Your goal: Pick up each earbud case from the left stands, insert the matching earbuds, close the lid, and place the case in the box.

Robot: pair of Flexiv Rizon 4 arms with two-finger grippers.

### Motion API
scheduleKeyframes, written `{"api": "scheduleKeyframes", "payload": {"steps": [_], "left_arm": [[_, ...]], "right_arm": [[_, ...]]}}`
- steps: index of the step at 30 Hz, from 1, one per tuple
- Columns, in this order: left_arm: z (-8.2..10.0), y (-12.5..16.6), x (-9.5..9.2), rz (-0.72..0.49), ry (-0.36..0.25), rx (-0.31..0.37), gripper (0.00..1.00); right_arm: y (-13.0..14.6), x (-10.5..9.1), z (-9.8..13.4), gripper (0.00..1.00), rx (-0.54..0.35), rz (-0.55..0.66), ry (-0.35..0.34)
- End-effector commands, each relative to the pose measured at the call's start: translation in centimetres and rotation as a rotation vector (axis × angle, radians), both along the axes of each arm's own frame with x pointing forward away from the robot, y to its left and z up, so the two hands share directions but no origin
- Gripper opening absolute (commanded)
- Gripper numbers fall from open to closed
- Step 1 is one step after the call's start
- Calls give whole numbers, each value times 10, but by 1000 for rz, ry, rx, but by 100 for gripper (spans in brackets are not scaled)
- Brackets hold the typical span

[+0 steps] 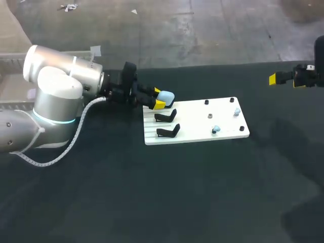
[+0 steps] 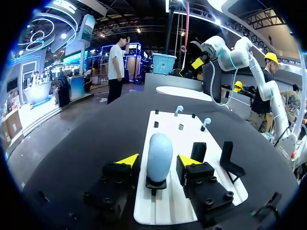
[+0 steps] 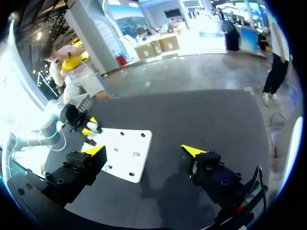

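left gripper (image 1: 158, 98) open, yellow tips straddling pale blue earbud case (image 2: 159, 151), slight gaps both sides | case sits on a black stand (image 2: 156, 184) at white board's (image 1: 197, 135) far left corner | two empty stands (image 1: 166, 117) along board's left edge | right gripper (image 3: 144, 152) open wide over tabletop's far right corner

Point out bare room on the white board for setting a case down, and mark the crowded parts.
Free: the board strip between the black stands and the earbuds; also the table on the board's near side. Crowded: the stand end, where the left gripper straddles the case.
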State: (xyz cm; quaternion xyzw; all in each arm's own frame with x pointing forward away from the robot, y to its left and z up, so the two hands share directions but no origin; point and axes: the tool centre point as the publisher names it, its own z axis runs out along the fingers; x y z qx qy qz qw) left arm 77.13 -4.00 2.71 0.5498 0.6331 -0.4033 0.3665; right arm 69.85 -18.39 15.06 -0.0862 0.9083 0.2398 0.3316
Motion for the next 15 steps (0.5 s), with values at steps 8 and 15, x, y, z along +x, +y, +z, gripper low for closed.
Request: {"api": "scheduleKeyframes", "payload": {"steps": [8,15], "left_arm": [[-2,-6,1,4,-6,18,47],[-4,-7,1,13,0,19,47]], "right_arm": [[0,1,-1,100,1,3,0],[0,1,-1,100,1,3,0]]}}
